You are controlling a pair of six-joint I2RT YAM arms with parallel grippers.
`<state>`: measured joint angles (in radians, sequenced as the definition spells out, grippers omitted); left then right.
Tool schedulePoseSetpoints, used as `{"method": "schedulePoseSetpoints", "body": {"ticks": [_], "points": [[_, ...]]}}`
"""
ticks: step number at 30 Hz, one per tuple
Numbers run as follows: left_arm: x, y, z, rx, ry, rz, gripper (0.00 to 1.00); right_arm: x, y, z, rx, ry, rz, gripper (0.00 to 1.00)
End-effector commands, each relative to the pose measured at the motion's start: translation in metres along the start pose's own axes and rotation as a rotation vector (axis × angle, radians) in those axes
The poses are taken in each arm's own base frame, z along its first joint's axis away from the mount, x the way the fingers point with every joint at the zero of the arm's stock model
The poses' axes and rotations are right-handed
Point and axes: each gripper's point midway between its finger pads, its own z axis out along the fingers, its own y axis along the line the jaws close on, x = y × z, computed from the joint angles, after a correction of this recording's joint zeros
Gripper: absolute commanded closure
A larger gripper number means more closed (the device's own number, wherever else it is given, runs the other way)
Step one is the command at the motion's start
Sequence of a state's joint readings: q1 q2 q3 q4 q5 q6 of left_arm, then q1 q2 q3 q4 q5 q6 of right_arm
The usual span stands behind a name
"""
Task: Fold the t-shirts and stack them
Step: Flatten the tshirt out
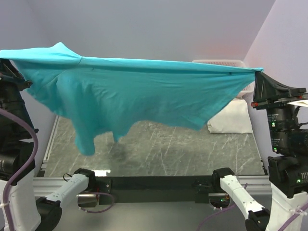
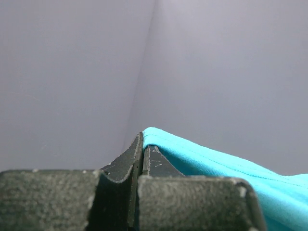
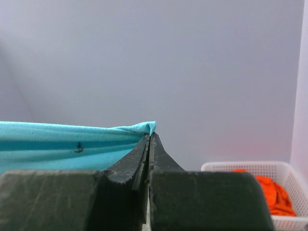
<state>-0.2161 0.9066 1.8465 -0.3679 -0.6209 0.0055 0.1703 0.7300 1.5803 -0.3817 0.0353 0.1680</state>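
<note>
Overhead, the teal shirt (image 1: 144,91) hangs stretched in the air, its top edge a nearly straight line running from left to right, well above the table (image 1: 192,149). The left gripper (image 2: 143,144) is pinched tight on one corner of the cloth. The right gripper (image 3: 150,137) is pinched tight on the opposite corner, with a small tuft poking past its tips. The lower edge droops unevenly and hangs lowest near the table's left edge; whether that low part touches the surface is hard to judge from above. Grey marbled surface shows in an open stretch along the front edge and toward the right.

A white shirt (image 1: 230,118) lies folded by the right edge near the far right corner, its left part hidden behind the teal cloth. Only the rim of the basket (image 1: 219,62) shows above the stretched edge in the top view. The right wrist view shows an orange shirt (image 3: 272,192) lying in it, partly hidden by the gripper. The far half of the table is covered from sight, and in the top view so are the left gripper's tips.
</note>
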Motion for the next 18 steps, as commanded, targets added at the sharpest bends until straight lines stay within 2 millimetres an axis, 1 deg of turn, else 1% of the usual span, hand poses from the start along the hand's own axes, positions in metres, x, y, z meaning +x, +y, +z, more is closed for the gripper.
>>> {"method": "schedulePoseSetpoints", "body": {"ticks": [1, 2, 3, 4, 5, 6, 7, 8, 9, 10, 11, 12, 13, 14, 15, 16, 17, 18], "points": [[0.016, -0.002, 0.019, -0.034, 0.023, 0.132, 0.99, 0.019, -0.025, 0.015, 0.108, 0.074, -0.115, 1.0], [0.019, -0.005, 0.023, -0.032, 0.029, 0.152, 0.99, 0.029, -0.027, 0.022, 0.113, 0.106, -0.121, 1.0], [0.035, -0.013, 0.033, -0.016, 0.058, 0.2, 0.98, 0.038, -0.029, 0.024, 0.117, 0.128, -0.118, 1.0], [0.045, -0.017, 0.039, -0.008, 0.075, 0.223, 0.98, 0.058, -0.032, 0.031, 0.122, 0.177, -0.117, 1.0], [0.077, -0.025, 0.049, 0.005, 0.131, 0.271, 0.97, 0.071, -0.034, 0.035, 0.128, 0.205, -0.106, 1.0], [0.093, -0.032, 0.054, 0.022, 0.147, 0.291, 0.97, 0.083, -0.035, 0.039, 0.123, 0.224, -0.099, 1.0], [0.135, -0.036, 0.057, 0.036, 0.217, 0.338, 0.96, 0.117, -0.037, 0.043, 0.11, 0.297, -0.094, 1.0], [0.165, -0.04, 0.062, 0.043, 0.258, 0.367, 0.96, 0.136, -0.038, 0.046, 0.106, 0.331, -0.082, 1.0], [0.184, -0.044, 0.067, 0.05, 0.263, 0.372, 0.95, 0.15, -0.039, 0.052, 0.102, 0.344, -0.074, 1.0], [0.211, -0.046, 0.069, 0.062, 0.294, 0.389, 0.94, 0.197, -0.046, 0.054, 0.104, 0.441, -0.07, 1.0], [0.269, -0.045, 0.065, 0.078, 0.386, 0.447, 0.94, 0.22, -0.045, 0.056, 0.082, 0.487, -0.062, 1.0], [0.295, -0.045, 0.063, 0.086, 0.421, 0.458, 0.93, 0.239, -0.049, 0.061, 0.088, 0.512, -0.063, 1.0], [0.316, -0.046, 0.067, 0.096, 0.431, 0.456, 0.93, 0.285, -0.059, 0.061, 0.105, 0.616, -0.069, 1.0], [0.368, -0.039, 0.06, 0.102, 0.52, 0.5, 0.94, 0.305, -0.064, 0.062, 0.111, 0.656, -0.075, 1.0], [0.388, -0.038, 0.061, 0.095, 0.54, 0.488, 0.94, 0.322, -0.067, 0.066, 0.116, 0.676, -0.081, 1.0], [0.409, -0.033, 0.061, 0.096, 0.568, 0.488, 0.94, 0.359, -0.077, 0.065, 0.14, 0.753, -0.087, 1.0], [0.443, -0.03, 0.06, 0.095, 0.626, 0.509, 0.94, 0.373, -0.083, 0.068, 0.15, 0.774, -0.101, 1.0], [0.46, -0.026, 0.061, 0.087, 0.653, 0.509, 0.93, 0.4, -0.093, 0.072, 0.176, 0.809, -0.118, 1.0]]}}
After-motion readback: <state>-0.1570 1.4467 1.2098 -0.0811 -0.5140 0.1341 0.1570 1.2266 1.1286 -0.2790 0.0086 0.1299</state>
